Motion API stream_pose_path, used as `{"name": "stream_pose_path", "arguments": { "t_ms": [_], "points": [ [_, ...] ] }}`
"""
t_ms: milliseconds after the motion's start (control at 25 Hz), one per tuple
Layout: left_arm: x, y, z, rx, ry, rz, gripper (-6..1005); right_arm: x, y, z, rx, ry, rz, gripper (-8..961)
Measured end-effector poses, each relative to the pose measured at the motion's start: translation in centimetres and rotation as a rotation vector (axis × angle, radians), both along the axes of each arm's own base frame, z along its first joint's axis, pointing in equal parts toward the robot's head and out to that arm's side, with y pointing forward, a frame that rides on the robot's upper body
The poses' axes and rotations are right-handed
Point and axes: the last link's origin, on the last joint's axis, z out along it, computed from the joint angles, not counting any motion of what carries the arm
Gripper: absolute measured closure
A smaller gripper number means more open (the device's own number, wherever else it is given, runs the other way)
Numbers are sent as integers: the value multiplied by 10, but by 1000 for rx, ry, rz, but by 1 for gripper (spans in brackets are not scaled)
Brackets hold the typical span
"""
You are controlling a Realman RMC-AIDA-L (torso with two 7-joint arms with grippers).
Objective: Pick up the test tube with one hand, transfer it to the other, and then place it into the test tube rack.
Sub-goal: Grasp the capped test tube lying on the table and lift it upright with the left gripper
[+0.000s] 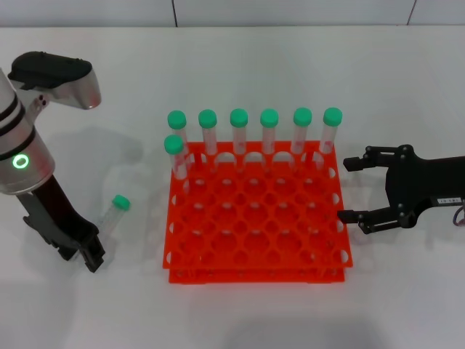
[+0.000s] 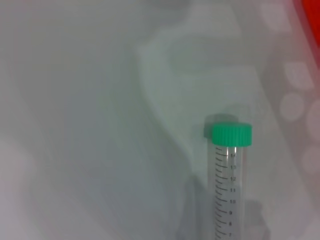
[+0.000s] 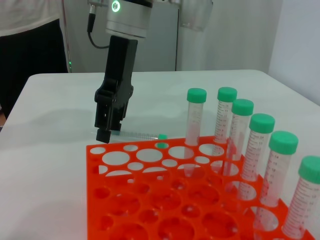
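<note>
The test tube [image 1: 114, 211] lies on the white table left of the rack, with its green cap pointing away from me. It also shows in the left wrist view [image 2: 229, 170] and in the right wrist view [image 3: 140, 135]. My left gripper [image 1: 91, 258], on the arm with the green ring, hangs low over the tube's lower part; it also shows in the right wrist view [image 3: 106, 131]. The orange-red test tube rack [image 1: 254, 218] stands mid-table. My right gripper [image 1: 352, 190] is open and empty beside the rack's right edge.
Several green-capped tubes [image 1: 269, 131] stand upright in the rack's back row, and one [image 1: 174, 154] stands in the second row at the left. They also show in the right wrist view [image 3: 260, 155]. The rack's other holes [image 3: 125, 200] hold nothing.
</note>
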Motion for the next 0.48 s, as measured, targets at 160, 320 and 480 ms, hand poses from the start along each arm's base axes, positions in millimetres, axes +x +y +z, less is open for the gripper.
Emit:
{"name": "stream_pose_path", "arguments": {
  "t_ms": [160, 320, 480],
  "points": [
    [-1, -1, -2, -6, 0, 6, 505, 0, 0, 0, 0, 0, 0, 99],
    [-1, -2, -3, -10, 1, 11, 502, -1, 0, 0, 0, 0, 2, 98],
    [-1, -2, -4, -9, 6, 13, 508, -1, 1, 0, 1, -1, 3, 98]
  ]
}}
